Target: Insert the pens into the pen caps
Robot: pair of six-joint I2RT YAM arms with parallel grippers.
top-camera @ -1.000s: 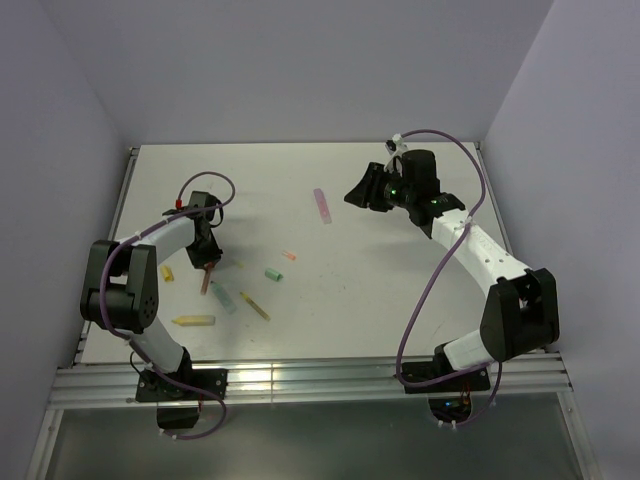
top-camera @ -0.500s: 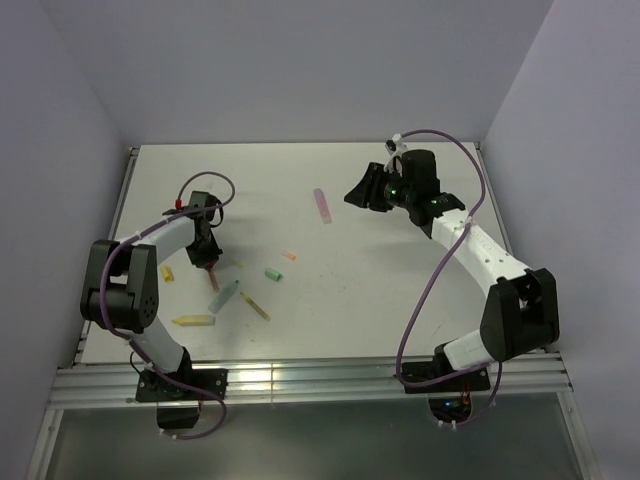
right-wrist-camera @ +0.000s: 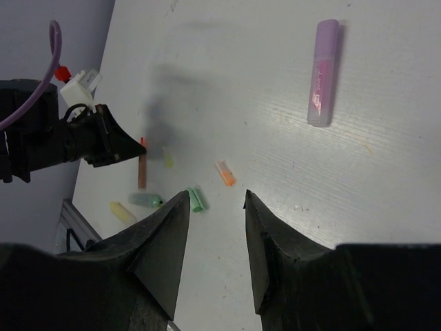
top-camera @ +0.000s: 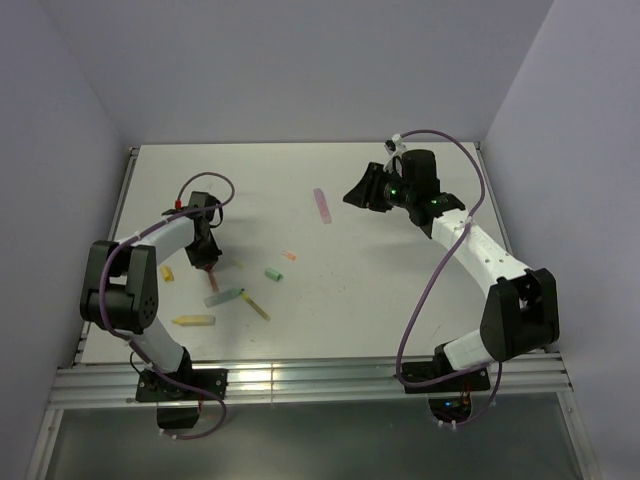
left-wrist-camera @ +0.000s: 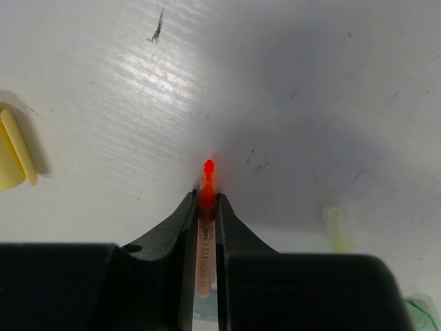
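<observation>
Now, left hand [left-wrist-camera: 204,201] pinching orange pen [left-wrist-camera: 207,174]

Scattered pens [top-camera: 321,205] and caps [top-camera: 273,274] on white table [top-camera: 400,300]

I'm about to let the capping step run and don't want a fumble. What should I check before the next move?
1. Grip: the left gripper has its fingers shut on the slim orange-red plastic pen: ok.
2. The pen's red felt tip is bare and points out past the fingers: ok.
3. The short orange plastic cap lies alone on the white table, nothing touching it: ok.
4. Which way the cap's open end faces: cannot tell.
5. The right gripper is open and empty, ready for the cap: ok.
6. Pen lifted off the table: cannot tell.
</observation>
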